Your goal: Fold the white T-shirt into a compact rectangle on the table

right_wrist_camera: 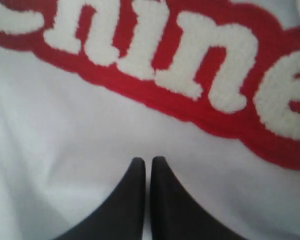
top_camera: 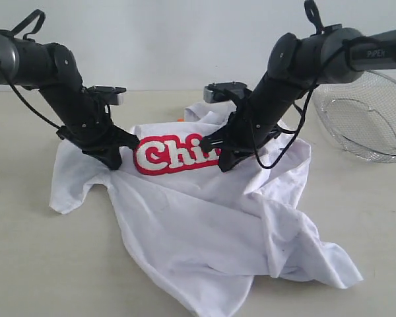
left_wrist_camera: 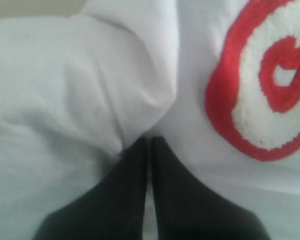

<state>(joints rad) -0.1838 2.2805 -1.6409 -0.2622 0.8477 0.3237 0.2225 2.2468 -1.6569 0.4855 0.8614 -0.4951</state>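
Nearest us, the white T-shirt [top_camera: 204, 224] lies front up on the pale desk [top_camera: 33, 271]. Its lower half is anything but flat: the hem end is rumpled, with a corner flung out to the right and deep creases across it. So, as we read it, the step in hand is spreading, not folding yet.

A little further in, one sleeve [top_camera: 69, 188] splays out to the left. Then come the arms, both down on the chest. The left end effector [top_camera: 114, 162] is closed just beside the start of the red band [top_camera: 171, 155]. In its wrist view a ridge of cloth gathers right into the tips, so we judge it has a pinch of shirt. The right end effector [top_camera: 223, 164] is closed too, with its tips on the cloth just below the lettering. Whether any fabric sits between them we cannot tell.

To do this well we want both pinches secure and level. Then we want a pull away from the hem so the cloth draws taut and the creases come out, both arms at one pace so the band does not skew.

Far right, the wire basket [top_camera: 369, 119] stands just beside the shirt's edge. We would keep the right arm clear of it.
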